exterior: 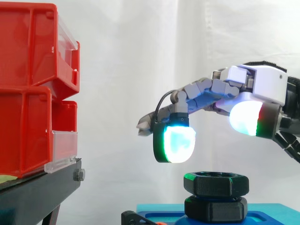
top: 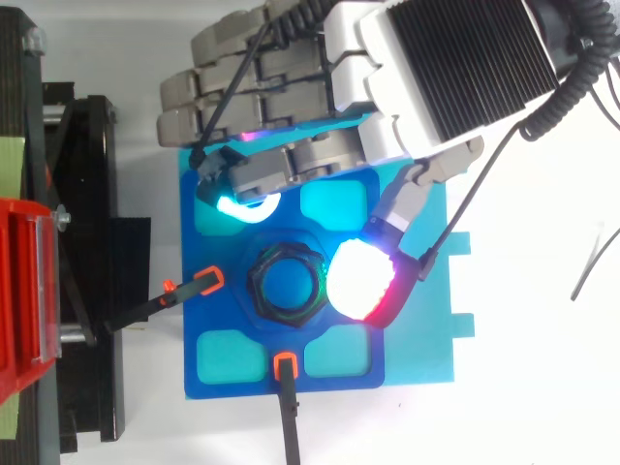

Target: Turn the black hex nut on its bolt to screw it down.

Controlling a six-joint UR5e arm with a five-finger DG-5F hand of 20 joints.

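Observation:
A black hex nut (exterior: 216,183) (top: 283,281) sits on top of its black bolt base (exterior: 216,208), which stands on a blue fixture plate (top: 232,373). My hand (exterior: 220,89) (top: 320,92) hovers above the nut, apart from it. Its fingers are spread and loosely bent, with one glowing pad (exterior: 176,143) above the nut's left side and the thumb pad (top: 360,279) beside the nut's right edge. Nothing is held between them.
Red bins (exterior: 33,89) are stacked on a black stand (exterior: 37,192) at the left. Two black clamps with orange tips (top: 205,283) (top: 285,366) hold the blue plate at its left and front edges. White curtain lies behind.

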